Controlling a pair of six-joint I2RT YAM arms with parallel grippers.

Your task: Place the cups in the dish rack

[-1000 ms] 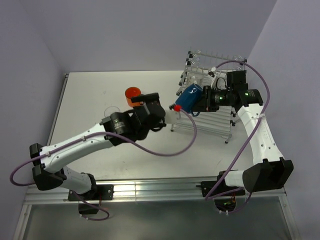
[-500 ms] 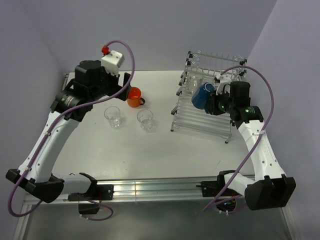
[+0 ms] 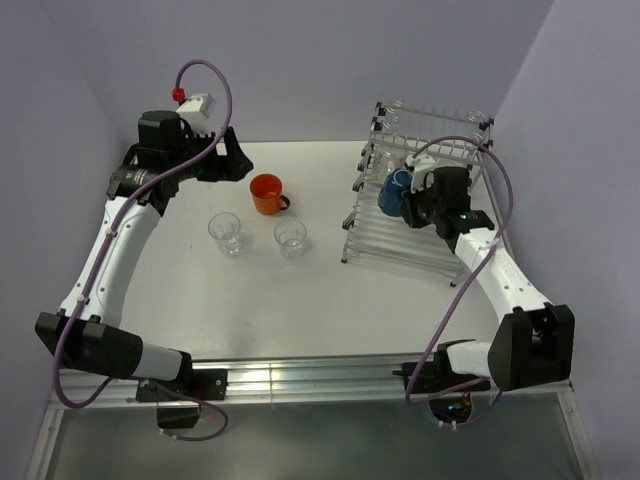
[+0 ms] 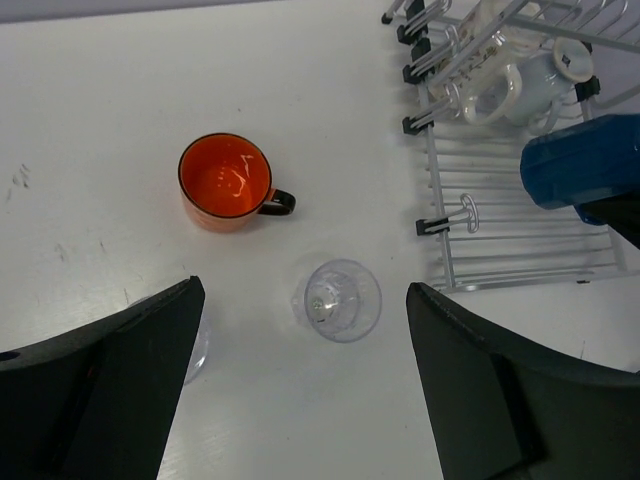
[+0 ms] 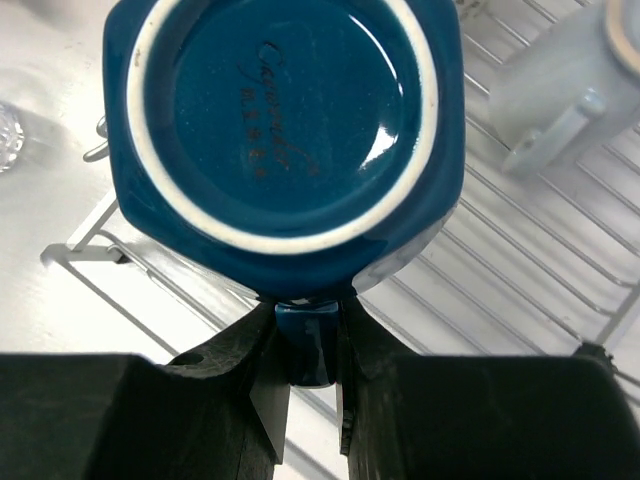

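Observation:
My right gripper (image 3: 412, 203) (image 5: 308, 330) is shut on the handle of the blue mug (image 3: 395, 192) (image 5: 285, 120) and holds it bottom-toward-camera over the left part of the dish rack (image 3: 420, 240) (image 5: 500, 260). A white mug (image 4: 500, 85) (image 5: 560, 70) lies in the rack behind it. My left gripper (image 3: 230, 160) (image 4: 305, 390) is open and empty, raised above the table at the back left. Below it stand the orange mug (image 3: 266, 193) (image 4: 225, 182) and two clear tumblers (image 3: 225, 233) (image 3: 291, 238); one tumbler (image 4: 342, 300) sits between my fingers' view, the other (image 4: 197, 345) is half hidden by the left finger.
The rack (image 4: 500, 230) has upright prongs along its back and left side. Purple walls close in behind and to both sides. A metal rail (image 3: 300, 378) runs along the table's near edge.
My left arm has swung from beside the rack back to the far left. My right gripper has carried the blue mug down over the rack.

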